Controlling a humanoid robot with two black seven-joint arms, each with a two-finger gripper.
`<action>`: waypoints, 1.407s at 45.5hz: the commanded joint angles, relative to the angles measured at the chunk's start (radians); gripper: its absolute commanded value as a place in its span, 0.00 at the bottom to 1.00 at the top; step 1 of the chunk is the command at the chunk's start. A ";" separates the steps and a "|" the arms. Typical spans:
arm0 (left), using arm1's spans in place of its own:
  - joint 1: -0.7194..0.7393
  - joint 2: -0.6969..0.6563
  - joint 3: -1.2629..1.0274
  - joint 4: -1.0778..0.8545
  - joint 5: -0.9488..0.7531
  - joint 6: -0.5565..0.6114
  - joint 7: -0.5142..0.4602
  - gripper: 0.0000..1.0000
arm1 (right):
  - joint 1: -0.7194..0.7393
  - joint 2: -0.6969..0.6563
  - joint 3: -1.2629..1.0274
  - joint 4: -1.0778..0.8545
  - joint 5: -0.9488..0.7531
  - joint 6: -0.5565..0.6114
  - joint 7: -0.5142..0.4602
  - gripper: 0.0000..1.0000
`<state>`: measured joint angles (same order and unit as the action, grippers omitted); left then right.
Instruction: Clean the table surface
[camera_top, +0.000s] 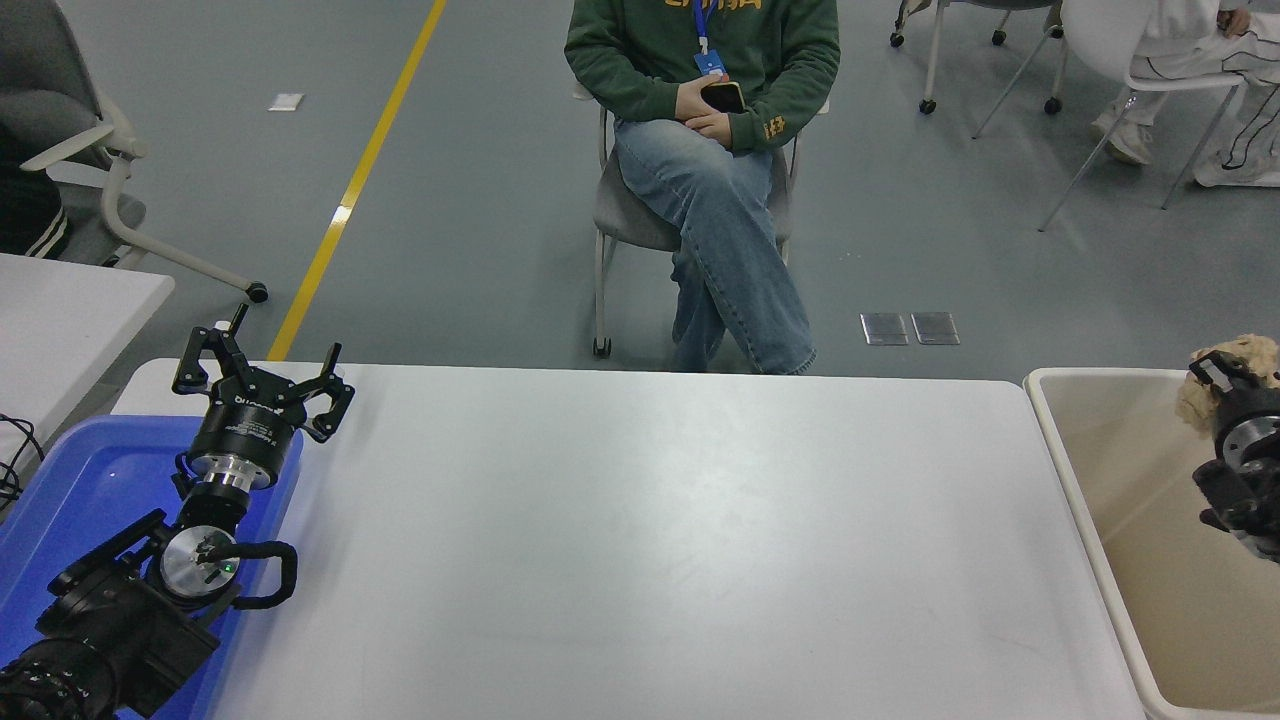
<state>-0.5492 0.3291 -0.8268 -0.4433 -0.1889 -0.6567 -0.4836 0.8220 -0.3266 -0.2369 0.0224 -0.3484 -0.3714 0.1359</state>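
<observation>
Black and parked, the left arm comes in at the lower left corner, lying over a blue tray (70, 500) that sits on the near left end of the table surface (640, 540). Its left gripper (262, 385) points away from the camera at the tray's far right corner, fingers spread wide with nothing between them.

That white, matte table surface fills the middle of the view from the tray across to its rounded right corners. Just beside its right end stands a beige bin (1085, 520), its rim close against the table's edge.

Over the bin's far right part, at the picture's right edge, the right gripper (1222, 372) has its fingers closed around a crumpled wad of brown paper (1200, 395), held above the bin's inside and near its far rim.

Beyond the table, on grey floor, a person in a green sweatshirt and jeans (715, 190) sits cross-legged on a chair, holding a phone (722, 96). A yellow floor line (350, 190) runs away at the left.
</observation>
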 joint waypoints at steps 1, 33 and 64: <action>0.000 0.001 0.000 0.000 0.000 0.000 -0.001 1.00 | -0.011 0.024 0.019 -0.010 0.014 -0.031 0.001 0.00; 0.000 0.001 0.000 0.000 0.000 0.000 0.000 1.00 | -0.004 0.021 0.062 -0.004 0.115 -0.040 -0.002 1.00; -0.001 0.001 0.000 0.000 0.000 0.000 -0.001 1.00 | 0.057 -0.150 0.330 0.391 0.117 -0.040 0.001 1.00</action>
<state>-0.5496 0.3298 -0.8268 -0.4433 -0.1890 -0.6565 -0.4836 0.8459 -0.3593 -0.0512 0.1586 -0.2323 -0.4113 0.1358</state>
